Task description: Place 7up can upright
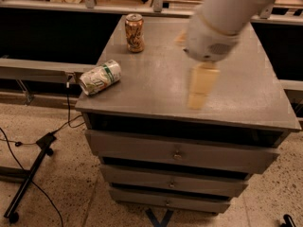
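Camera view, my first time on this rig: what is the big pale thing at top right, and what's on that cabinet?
One camera looks down on a grey drawer cabinet. The pale shape is the robot's single arm; the beige piece under it is the gripper, hanging over the middle-right of the top, with neither can in it. The 7up can lies on its side near the front left corner. An orange-brown can stands upright further back.

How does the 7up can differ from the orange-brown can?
The 7up can lies on its side; the orange-brown can stands upright. The 7up can is white-green, at the front left corner; the orange-brown can sits farther back. Both are drink cans, apart from the gripper over the cabinet.
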`<state>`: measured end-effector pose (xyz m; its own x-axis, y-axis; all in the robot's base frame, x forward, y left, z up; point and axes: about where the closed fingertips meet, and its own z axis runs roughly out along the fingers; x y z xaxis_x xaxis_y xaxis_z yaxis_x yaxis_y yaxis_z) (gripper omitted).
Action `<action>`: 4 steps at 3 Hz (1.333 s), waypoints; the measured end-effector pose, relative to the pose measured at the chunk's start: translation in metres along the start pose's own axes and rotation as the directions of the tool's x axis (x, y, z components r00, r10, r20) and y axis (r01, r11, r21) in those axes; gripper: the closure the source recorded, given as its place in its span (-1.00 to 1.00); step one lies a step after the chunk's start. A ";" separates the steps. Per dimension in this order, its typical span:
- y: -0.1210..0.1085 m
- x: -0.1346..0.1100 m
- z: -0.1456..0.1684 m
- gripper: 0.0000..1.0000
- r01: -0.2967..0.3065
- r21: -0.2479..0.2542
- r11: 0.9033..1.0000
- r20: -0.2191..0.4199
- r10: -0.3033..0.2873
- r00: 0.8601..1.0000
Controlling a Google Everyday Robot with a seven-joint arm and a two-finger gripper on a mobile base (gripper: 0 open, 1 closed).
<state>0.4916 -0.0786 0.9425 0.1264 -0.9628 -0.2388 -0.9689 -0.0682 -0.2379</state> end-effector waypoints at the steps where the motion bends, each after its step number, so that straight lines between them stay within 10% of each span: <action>1: -0.008 -0.031 0.018 -1.00 0.074 -0.025 0.997 0.018 -0.073 0.997; 3: -0.009 -0.026 0.014 -1.00 0.068 -0.012 0.998 0.012 -0.067 0.998; 4: -0.024 -0.047 0.032 -1.00 0.158 -0.019 0.987 -0.039 -0.159 0.986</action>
<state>0.5156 -0.0238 0.9293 0.2704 -0.9493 -0.1606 -0.9405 -0.2248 -0.2547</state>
